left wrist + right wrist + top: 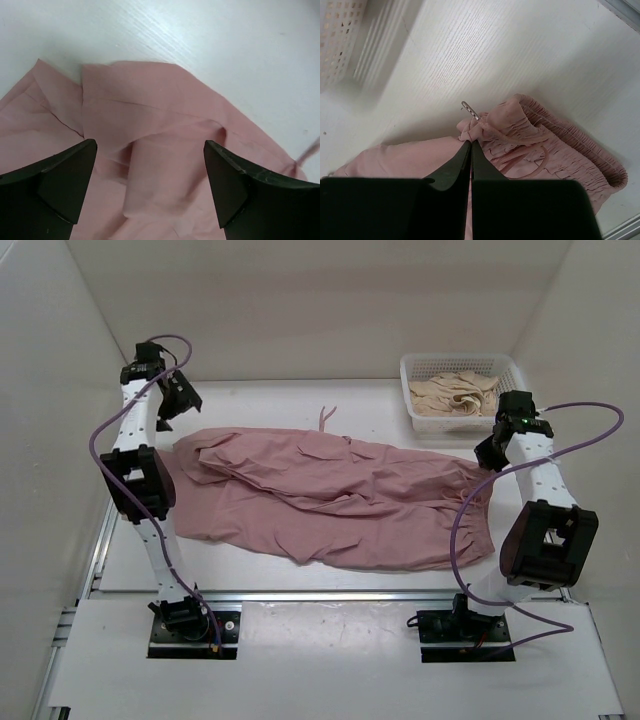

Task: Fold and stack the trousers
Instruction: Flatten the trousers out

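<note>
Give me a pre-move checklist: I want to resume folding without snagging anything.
1. Left fingers free of cloth: ok. They stand open above the leg ends, holding nothing.
2. Right fingers gripping: ok. They are shut on the gathered waist of the trousers.
3. Trousers lying flat: not ok. They are wrinkled, with folds across both legs.
4. Basket out of the way: ok. It stands apart from the trousers, with a beige garment inside.
5. Right arm's purple cable clear of the cloth: cannot tell. It hangs across the waist end in the top view.
</note>
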